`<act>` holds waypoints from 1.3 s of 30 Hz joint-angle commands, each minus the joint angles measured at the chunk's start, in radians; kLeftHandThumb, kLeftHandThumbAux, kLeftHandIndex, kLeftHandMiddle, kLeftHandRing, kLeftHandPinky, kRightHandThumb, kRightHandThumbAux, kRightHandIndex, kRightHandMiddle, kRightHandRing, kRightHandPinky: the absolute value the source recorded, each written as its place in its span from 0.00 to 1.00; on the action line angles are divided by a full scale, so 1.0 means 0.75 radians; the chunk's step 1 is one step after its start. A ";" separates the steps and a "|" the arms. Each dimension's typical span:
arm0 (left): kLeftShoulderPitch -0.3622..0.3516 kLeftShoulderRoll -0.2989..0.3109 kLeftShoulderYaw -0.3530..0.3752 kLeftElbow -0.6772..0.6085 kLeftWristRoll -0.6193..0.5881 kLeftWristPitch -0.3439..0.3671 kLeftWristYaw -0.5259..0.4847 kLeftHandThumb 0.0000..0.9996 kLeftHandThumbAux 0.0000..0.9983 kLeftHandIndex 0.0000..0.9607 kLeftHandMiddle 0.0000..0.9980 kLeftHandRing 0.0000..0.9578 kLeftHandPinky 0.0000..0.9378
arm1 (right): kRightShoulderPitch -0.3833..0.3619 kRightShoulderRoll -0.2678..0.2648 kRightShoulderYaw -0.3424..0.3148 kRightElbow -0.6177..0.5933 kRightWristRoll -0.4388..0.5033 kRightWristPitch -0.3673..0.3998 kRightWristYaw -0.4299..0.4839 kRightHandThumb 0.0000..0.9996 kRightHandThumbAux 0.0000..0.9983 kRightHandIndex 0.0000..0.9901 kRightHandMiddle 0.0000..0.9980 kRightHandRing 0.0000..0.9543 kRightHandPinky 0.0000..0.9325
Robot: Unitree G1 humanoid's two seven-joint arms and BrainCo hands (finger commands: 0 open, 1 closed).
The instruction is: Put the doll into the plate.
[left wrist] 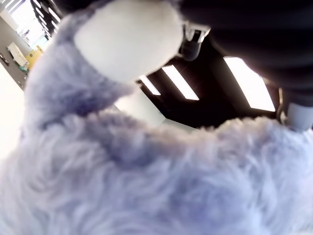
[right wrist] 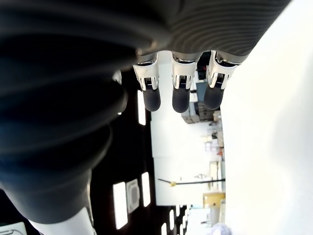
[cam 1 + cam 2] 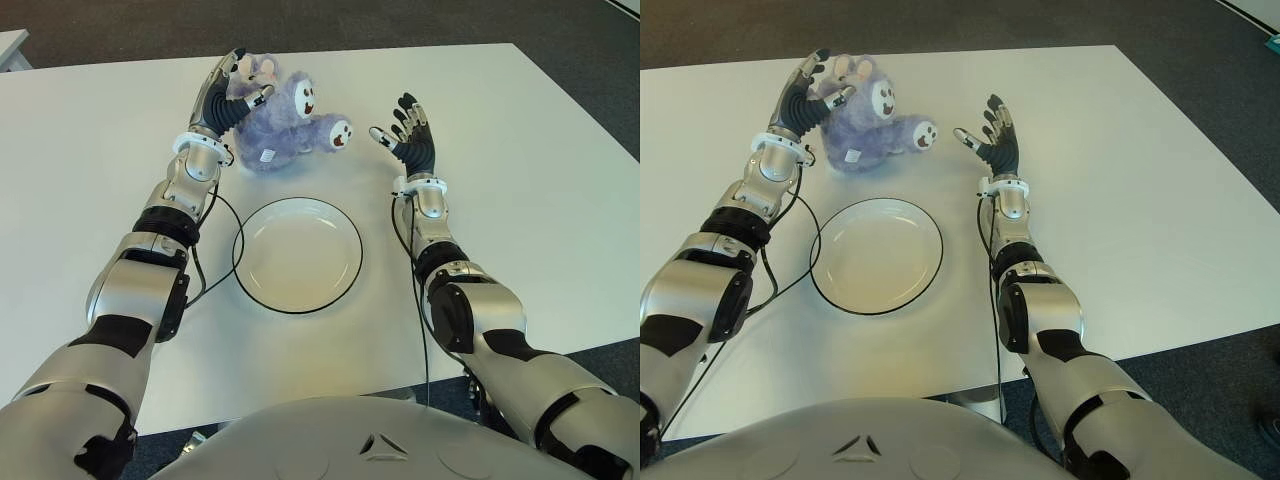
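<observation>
We see the purple doll (image 3: pixel 283 125) lying on the white table (image 3: pixel 520 220) beyond the plate (image 3: pixel 298 254) — not in it. Our left hand (image 3: pixel 232 92) is at the doll's left side, its fingers still open beside the plush; the left wrist view fills with fur. Our right hand (image 3: pixel 408 131) shows just right of the doll — fingers spread, holding nothing.

doll (image 1: pixel 146 176) fills left wrist view, blurred; left hand (image 3: pixel 228 100) fingers partly hidden behind doll.
</observation>
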 commanded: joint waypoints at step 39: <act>0.064 -0.016 0.027 0.000 -0.054 -0.017 0.059 0.26 0.46 0.00 0.08 0.10 0.12 | 0.108 0.017 -0.023 0.034 0.021 -0.023 0.032 0.10 0.85 0.07 0.07 0.07 0.09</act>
